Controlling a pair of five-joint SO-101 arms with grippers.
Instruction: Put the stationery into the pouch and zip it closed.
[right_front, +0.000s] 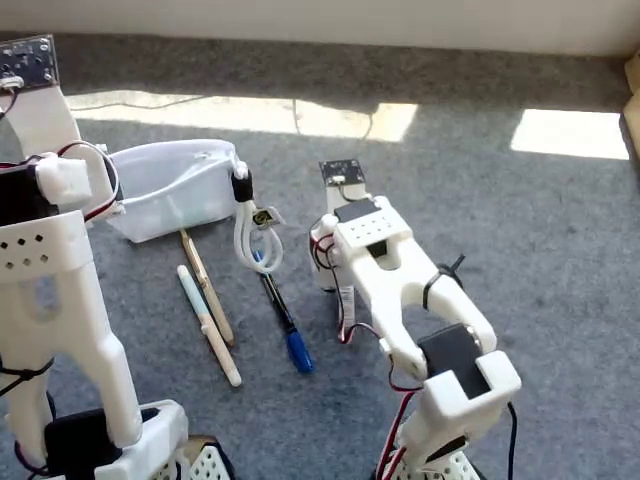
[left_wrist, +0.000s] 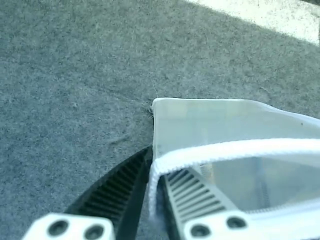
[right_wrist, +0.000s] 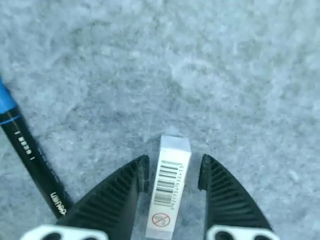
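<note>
A translucent white pouch (right_front: 172, 188) lies open-mouthed on the grey carpet at the left. My left gripper (left_wrist: 154, 167) is shut on the white zip tape at the pouch's (left_wrist: 225, 130) end corner. The black zip pull (right_front: 241, 186) and a white cord loop (right_front: 253, 243) hang at the pouch's other end. A wooden pencil (right_front: 207, 286), a pale pen (right_front: 208, 326) and a black pen with a blue cap (right_front: 283, 322) lie in front of the pouch. My right gripper (right_wrist: 174, 161) stands open, low over the carpet, its jaws on either side of a small white barcoded eraser (right_wrist: 169, 192), a gap on each side.
The black pen (right_wrist: 30, 155) lies close beside the right gripper. The eraser (right_front: 347, 298) sits under the right arm (right_front: 400, 290), to the right of the pens. Bare carpet stretches to the right and far side, with sunlit patches (right_front: 570, 132) at the back.
</note>
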